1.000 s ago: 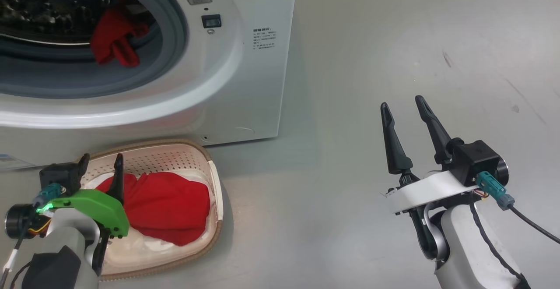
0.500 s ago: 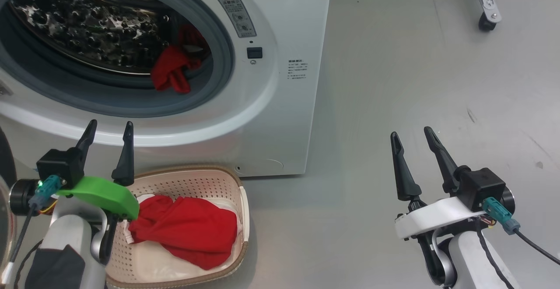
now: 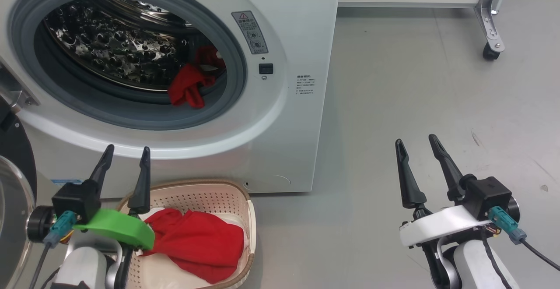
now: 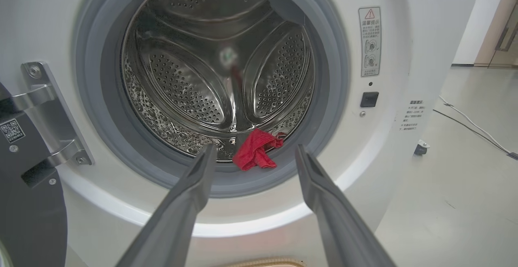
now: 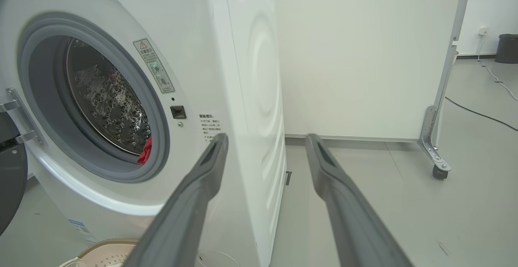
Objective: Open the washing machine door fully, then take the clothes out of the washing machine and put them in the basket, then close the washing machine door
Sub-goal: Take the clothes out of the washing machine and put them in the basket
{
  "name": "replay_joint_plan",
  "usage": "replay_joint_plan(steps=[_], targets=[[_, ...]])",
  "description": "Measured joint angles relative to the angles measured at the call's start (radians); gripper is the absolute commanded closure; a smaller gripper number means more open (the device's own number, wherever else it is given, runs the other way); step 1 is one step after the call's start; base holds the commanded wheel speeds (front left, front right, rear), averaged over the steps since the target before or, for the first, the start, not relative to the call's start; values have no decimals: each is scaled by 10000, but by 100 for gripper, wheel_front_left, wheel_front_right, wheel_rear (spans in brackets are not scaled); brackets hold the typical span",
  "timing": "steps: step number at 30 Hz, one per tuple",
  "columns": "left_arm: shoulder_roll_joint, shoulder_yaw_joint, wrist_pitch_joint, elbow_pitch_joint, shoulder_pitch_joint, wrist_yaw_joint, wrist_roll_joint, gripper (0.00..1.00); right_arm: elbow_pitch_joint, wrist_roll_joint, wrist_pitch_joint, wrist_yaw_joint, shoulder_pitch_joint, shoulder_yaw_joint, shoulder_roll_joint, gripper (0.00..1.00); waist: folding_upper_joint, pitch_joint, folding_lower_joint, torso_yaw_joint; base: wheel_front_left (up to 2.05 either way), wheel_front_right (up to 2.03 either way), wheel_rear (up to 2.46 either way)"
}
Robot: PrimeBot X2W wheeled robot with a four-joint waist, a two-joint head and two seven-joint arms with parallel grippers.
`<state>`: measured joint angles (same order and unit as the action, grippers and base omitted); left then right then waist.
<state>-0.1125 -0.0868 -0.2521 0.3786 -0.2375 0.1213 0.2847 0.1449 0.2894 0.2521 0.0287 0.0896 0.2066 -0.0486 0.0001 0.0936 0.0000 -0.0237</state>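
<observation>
2 red fabric items, 1 machine, 1 basket, 2 grippers.

Washing machine (image 3: 288,149): white front-loader with a grey rubber ring, a perforated steel drum and a warning label to the right of the opening.

Washing machine door (image 3: 13,210): swung open at the far left, black rim and clear glass partly in frame.

Clothes (image 3: 205,245): bright red soft garment over white parts, heaped inside the basket (image 3: 210,196), a cream perforated tub with a brown rim that stands on the floor just in front of the machine.

Red cloth (image 3: 188,89): small crumpled piece at the drum's front edge, lower right of the opening.

Left gripper (image 3: 127,149): fingers spread wide, nothing held, raised over the basket's left side and pointing toward the drum opening.

Right gripper (image 3: 415,139): fingers spread wide, nothing held, over bare grey floor, well apart from the machine's right corner.
</observation>
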Motion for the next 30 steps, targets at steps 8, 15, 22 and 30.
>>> replay_joint_plan(steps=[8,15,22,30], targets=[[178,-10,0,-637,569,0,-52,0,-77,0,0,12,-246,-58,0,0,0,-53,0,-41,0,0,0],[265,65,0,-970,925,0,-77,0,-94,0,0,54,-329,-59,4,0,0,-79,0,-74,0,0,0],[322,130,0,-1290,1157,0,-125,0,-148,0,0,56,-386,-61,6,0,0,-49,0,-75,0,0,0],[336,205,0,-1582,1268,0,-219,0,-201,0,0,58,-387,-59,8,0,0,-3,0,-82,0,0,0]])
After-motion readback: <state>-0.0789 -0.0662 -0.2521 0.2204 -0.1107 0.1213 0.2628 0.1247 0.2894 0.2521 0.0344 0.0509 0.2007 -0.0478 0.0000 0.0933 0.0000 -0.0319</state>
